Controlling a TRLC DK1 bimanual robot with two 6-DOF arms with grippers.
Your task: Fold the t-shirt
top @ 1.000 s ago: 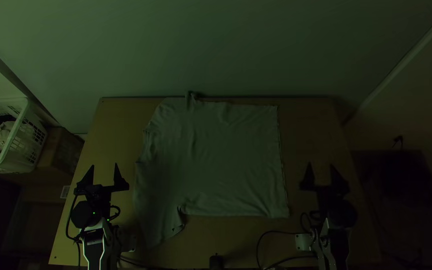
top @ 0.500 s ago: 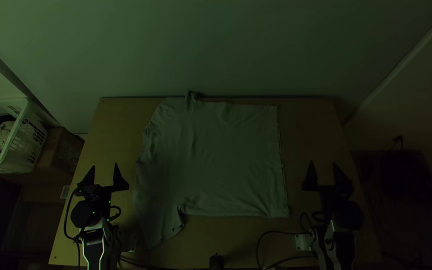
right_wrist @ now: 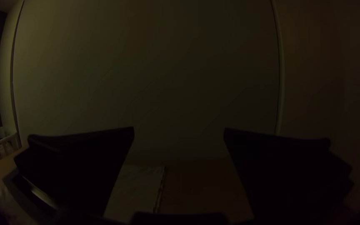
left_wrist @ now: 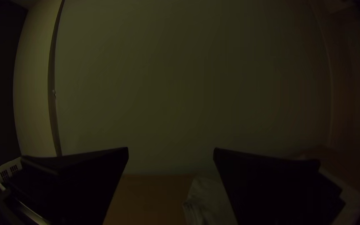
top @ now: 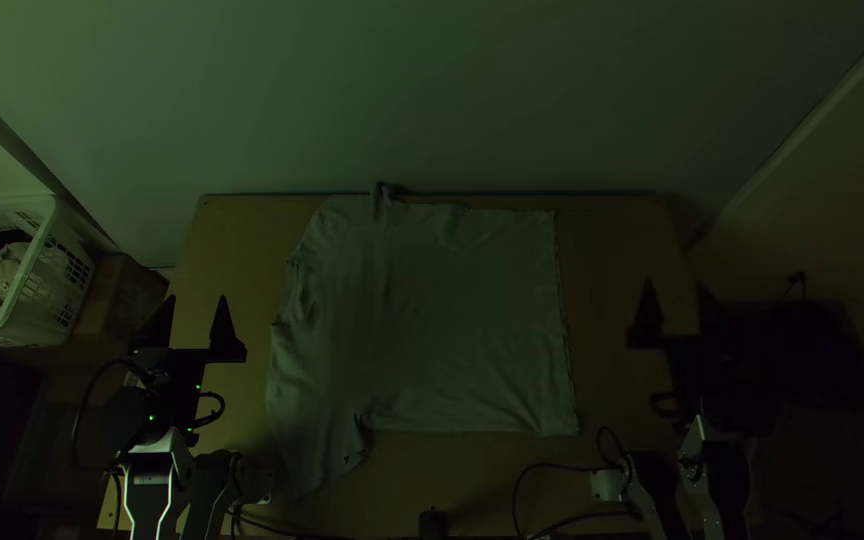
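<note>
One t-shirt (top: 442, 320) lies spread on one light wooden table (top: 237, 235), between two grippers. Its body is laid out broadly, with the straight hem toward the right side of the table; one sleeve (top: 317, 465) slants toward the near edge on the left, and a small bunched bit of cloth (top: 382, 192) sits at the far edge. Each gripper has two black fingers: the left gripper (top: 196, 299) has them well apart with nothing between, left of the shirt, and the right gripper (top: 678, 285) has its pair parted and holding nothing, right of the hem. Neither touches the cloth. The tabletop is bare wood around the shirt, with one small dark object (top: 433, 524) at the near edge and a black cable (top: 562, 463) looping near the right arm's base. Behind the table rises one broad pale wall (top: 432, 90). To the left stand one white slotted plastic basket (top: 57, 290) with dark and pale cloth items inside, and beside it one brown box (top: 124, 300). The room is dim.
</note>
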